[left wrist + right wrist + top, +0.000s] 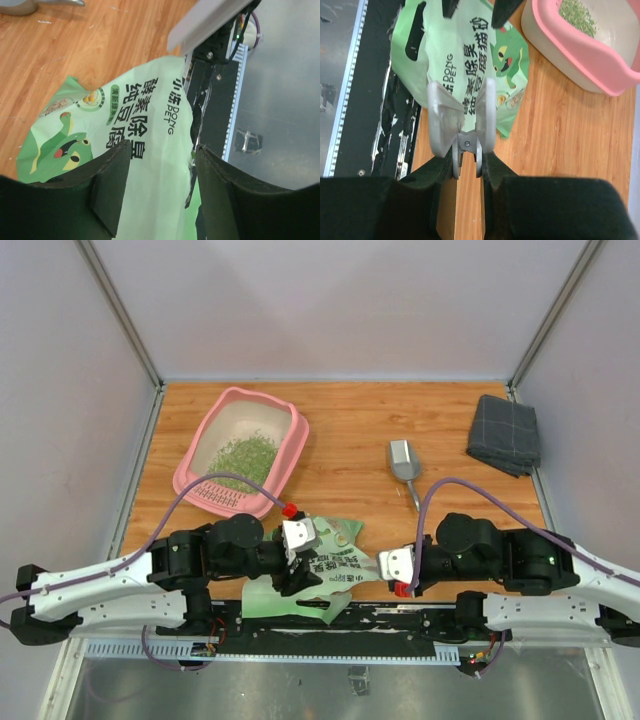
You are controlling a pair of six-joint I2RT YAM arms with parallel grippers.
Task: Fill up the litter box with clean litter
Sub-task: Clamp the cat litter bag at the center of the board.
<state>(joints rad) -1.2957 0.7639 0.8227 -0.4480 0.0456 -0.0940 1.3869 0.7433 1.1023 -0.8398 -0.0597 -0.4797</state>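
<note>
Litter box [203,494] sits far-left on table [350,430], clean litter [243,454] heaped inside; left end effector [160,192] spread open above green bag [335,565]; right end effector [462,120] holds a grey metal clip [440,125] at bag's edge.

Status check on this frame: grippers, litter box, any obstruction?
Left gripper open over the light green printed plastic bag. Right gripper holding a clip at its edge. Pink plastic litter box holds green granules. No obstruction.

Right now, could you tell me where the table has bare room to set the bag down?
Bare wood lies between the litter box and scoop, and between scoop and cloth. The near edge is crowded by the bag and both hands.
</note>
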